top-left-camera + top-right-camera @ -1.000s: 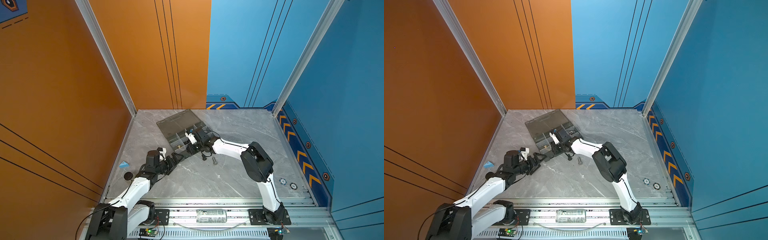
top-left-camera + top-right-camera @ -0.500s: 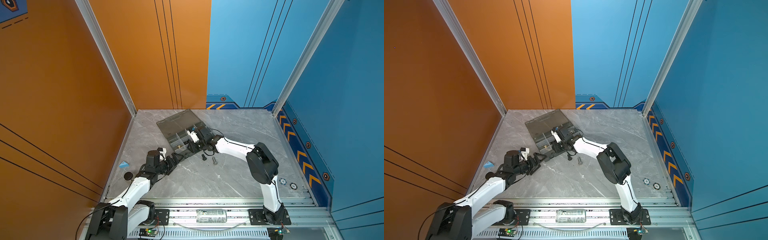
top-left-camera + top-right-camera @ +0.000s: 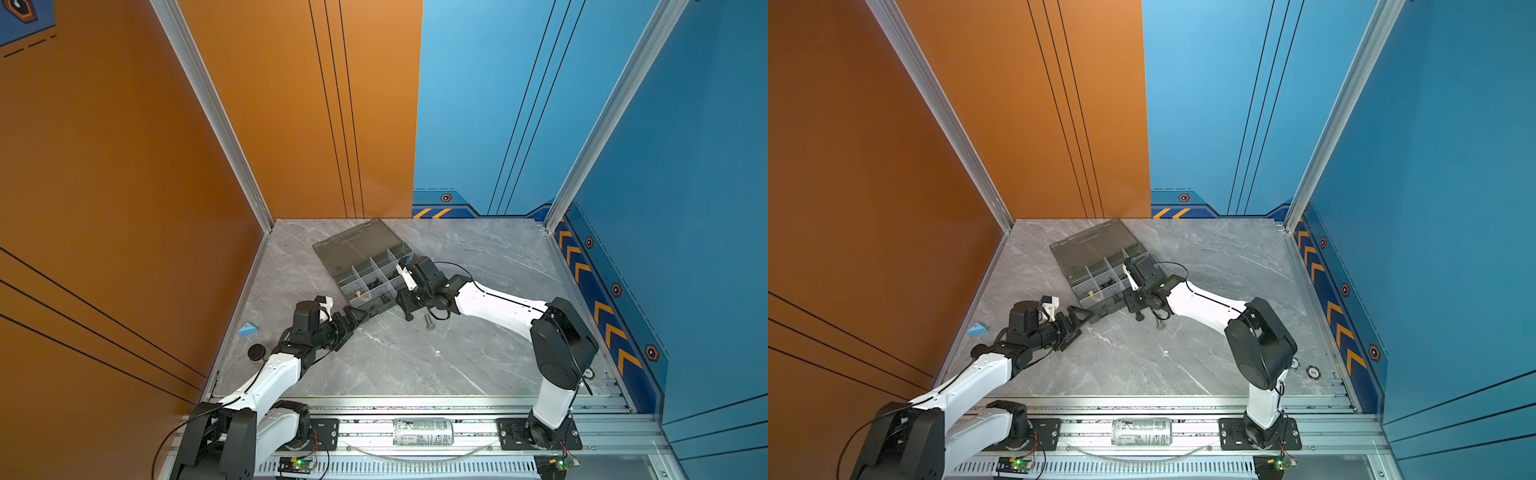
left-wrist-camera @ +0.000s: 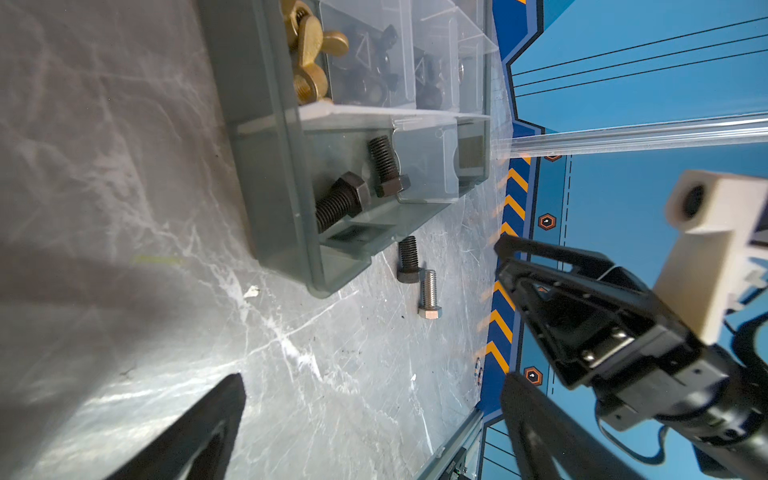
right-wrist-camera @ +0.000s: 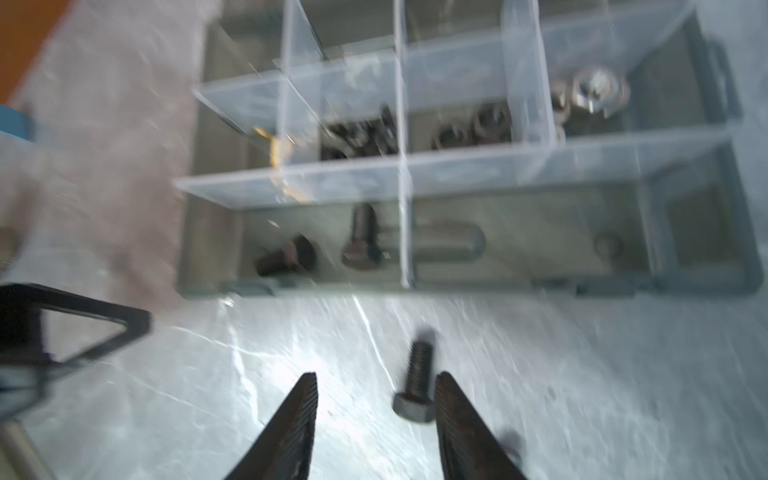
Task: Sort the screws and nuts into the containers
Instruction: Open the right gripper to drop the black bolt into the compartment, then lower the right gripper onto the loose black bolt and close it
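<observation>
The grey marble tabletop [image 3: 457,365] fills the lower middle of both top views. On it, at upper centre, the smoky organizer box [image 3: 353,245] lies open, with its lid flat behind its compartments [image 3: 376,276]. The right gripper [image 5: 376,376] hangs low over the marble just in front of the box, jaws apart and gripping nothing. In the right wrist view (blurred throughout) a black screw [image 5: 415,382] lies on the tabletop between its fingers, just beside the finger at the right of the frame. The left gripper [image 4: 374,378] sits near the box's lower-left corner in both top views, jaws wide apart and empty. At the centre of the left wrist view a silver screw [image 4: 430,293] lies just beside that black screw, both outside the box. In the corner compartment rest two black screws [image 4: 340,203], with brass-coloured pieces [image 4: 309,50] in the next one. Silver and dark nuts [image 5: 598,93] sit in compartments at the upper right of the right wrist view.
</observation>
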`<act>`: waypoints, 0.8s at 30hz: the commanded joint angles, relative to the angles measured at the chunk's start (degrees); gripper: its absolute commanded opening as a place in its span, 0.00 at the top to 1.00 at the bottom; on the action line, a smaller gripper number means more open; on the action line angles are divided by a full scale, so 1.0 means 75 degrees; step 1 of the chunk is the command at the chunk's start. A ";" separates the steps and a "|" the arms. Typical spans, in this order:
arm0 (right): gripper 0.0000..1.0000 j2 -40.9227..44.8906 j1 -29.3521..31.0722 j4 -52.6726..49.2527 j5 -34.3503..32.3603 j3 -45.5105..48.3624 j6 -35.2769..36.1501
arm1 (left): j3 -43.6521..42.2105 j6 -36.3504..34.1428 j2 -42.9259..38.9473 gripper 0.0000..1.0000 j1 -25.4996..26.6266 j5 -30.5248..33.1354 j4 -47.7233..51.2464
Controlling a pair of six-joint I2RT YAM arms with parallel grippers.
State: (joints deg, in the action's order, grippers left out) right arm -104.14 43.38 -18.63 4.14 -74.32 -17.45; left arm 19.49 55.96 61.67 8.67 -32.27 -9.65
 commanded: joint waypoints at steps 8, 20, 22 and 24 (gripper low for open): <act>0.51 -0.0116 0.0088 -0.0474 -0.0630 0.0295 -0.0406 | 0.0009 -0.0029 0.0063 0.02 -0.0040 -0.0162 -0.0020; 0.52 -0.0794 0.0190 -0.0504 -0.0614 0.0032 -0.0451 | 0.0037 -0.0038 0.0098 0.02 -0.0007 -0.0115 0.0043; 0.53 -0.0875 0.0205 -0.0532 -0.0661 0.0008 -0.0450 | 0.0036 -0.0035 0.0089 0.02 -0.0007 -0.0111 0.0066; 0.53 -0.0947 0.0218 -0.0551 -0.0696 -0.0006 -0.0462 | 0.0045 -0.0042 0.0074 0.02 -0.0008 -0.0111 0.0087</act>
State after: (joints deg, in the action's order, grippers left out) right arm -110.39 44.64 -20.64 0.91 -72.79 -19.81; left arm 19.51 55.96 62.17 8.67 -32.27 -9.61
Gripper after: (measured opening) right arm 0.474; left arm 0.976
